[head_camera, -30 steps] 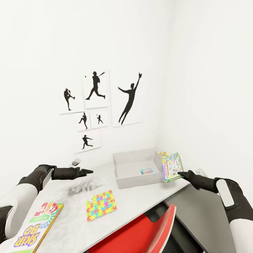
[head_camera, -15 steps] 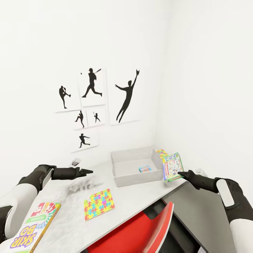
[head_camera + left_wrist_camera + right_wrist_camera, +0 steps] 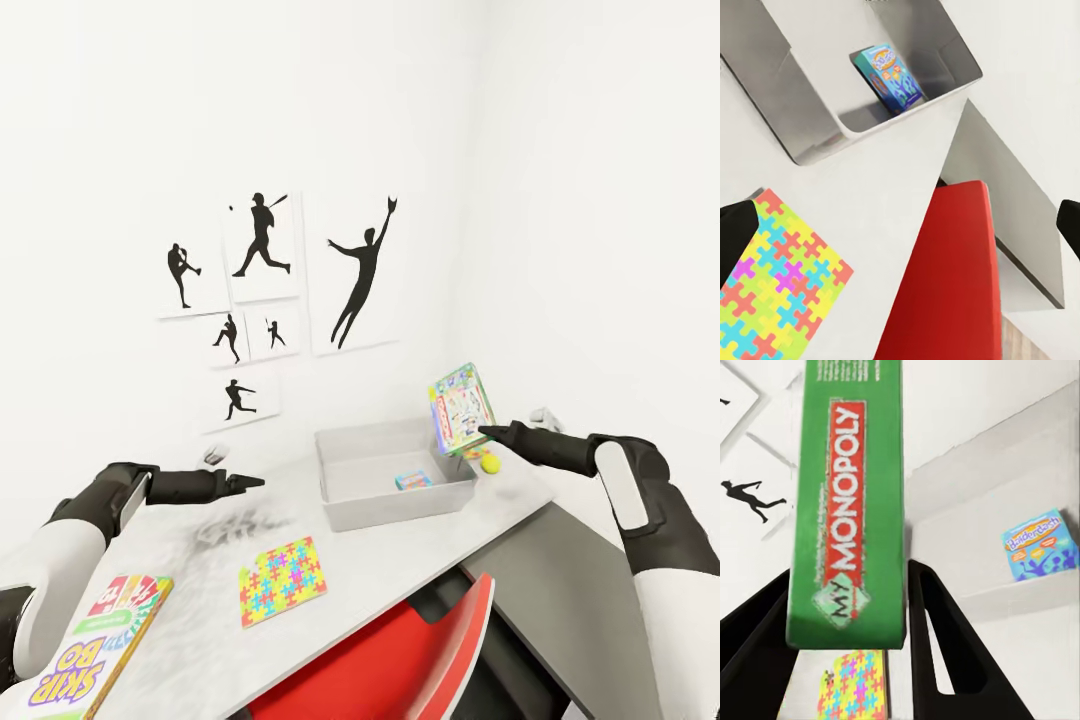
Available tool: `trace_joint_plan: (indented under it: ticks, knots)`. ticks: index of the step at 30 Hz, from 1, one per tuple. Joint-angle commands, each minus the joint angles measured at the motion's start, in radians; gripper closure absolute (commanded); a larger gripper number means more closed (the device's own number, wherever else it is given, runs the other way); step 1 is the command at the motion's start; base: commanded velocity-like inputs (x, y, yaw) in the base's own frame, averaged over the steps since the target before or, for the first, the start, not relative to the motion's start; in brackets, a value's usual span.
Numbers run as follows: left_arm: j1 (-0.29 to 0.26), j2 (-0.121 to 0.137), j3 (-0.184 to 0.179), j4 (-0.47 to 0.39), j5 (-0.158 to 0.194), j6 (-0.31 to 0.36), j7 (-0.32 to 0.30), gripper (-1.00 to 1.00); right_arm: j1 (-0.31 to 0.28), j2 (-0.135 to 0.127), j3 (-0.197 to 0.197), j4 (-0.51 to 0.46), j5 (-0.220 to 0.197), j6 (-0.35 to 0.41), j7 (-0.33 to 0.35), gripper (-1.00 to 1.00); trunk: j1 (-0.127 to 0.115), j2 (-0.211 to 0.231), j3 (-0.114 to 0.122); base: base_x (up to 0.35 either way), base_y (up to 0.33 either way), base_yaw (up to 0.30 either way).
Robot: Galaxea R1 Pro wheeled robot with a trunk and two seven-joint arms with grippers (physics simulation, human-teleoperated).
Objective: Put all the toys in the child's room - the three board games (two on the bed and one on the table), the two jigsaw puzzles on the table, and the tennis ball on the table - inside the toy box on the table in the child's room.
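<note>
My right gripper (image 3: 482,432) is shut on a green "My Monopoly" board game (image 3: 462,410), held upright above the right rim of the grey toy box (image 3: 340,508). In the right wrist view the game (image 3: 847,502) stands between my fingers (image 3: 945,652). A small blue board game (image 3: 413,480) lies inside the toy box. The tennis ball (image 3: 490,463) rests on the table (image 3: 400,560) just right of the box. A jigsaw puzzle (image 3: 283,581) and the SKIP-BO board game (image 3: 90,650) lie on the table's near left. My left gripper (image 3: 250,482) hovers open above the table, left of the box.
A red chair (image 3: 400,660) is tucked under the table's front edge. A lower dark-grey-topped cabinet (image 3: 545,585) stands to the right. Sports silhouette prints (image 3: 270,300) hang on the white wall behind. The room's corner closes in behind the toy box.
My right gripper has lifted the Monopoly game up and leftward, from beside the box's right wall to above its rim. The tennis ball now shows. The view shifted slightly earlier; the left arm stays put.
</note>
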Motion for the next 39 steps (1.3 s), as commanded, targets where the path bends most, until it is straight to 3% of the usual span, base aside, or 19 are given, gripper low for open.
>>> trace_joint_plan:
  ticks: [1,7,39]
  knots:
    - [0.0,-0.001,0.008,-0.001,-0.01,0.009,-0.006,-1.0,-0.004,0.0,0.005,-0.001,-0.004,0.006,0.011,1.0,0.0,-0.001,0.0,0.0,0.0,0.0]
    - [0.0,-0.001,0.009,-0.004,-0.01,0.008,-0.007,-1.0,-0.013,-0.002,0.028,0.0,-0.005,0.006,0.012,1.0,0.0,-0.001,0.0,0.0,0.0,0.0]
    - [0.0,-0.005,0.01,-0.005,-0.008,0.009,-0.006,-1.0,-0.007,-0.004,0.031,0.0,-0.005,0.006,0.012,1.0,0.0,-0.001,0.0,0.109,-0.01,0.0]
